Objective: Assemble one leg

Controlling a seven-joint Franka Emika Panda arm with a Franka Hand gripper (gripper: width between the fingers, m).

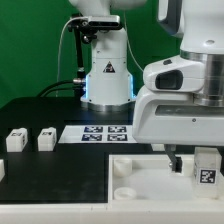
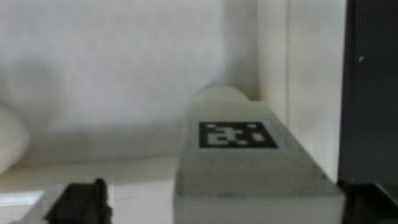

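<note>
The leg stands at the open claw in the tray, at the exterior view's right; in the wrist view the leg fills the middle, its square marker facing the camera. One dark fingertip shows low in that view, and the claw stands wide open, not gripping the leg. By its look, the leg is a small rigid block, likely light and smooth-sided, so it could slip or twist if pinched near an end; the flat opposite sides near its middle seem the best hold, leaving the end that must enter a socket free. Counted in the exterior view: four legs in all, one at the claw, two lying side by side on the black tabletop at the exterior view's left, well apart from the tray, and one partly cut off at that view's left edge. There is one tray, and one marker board behind it.
</note>
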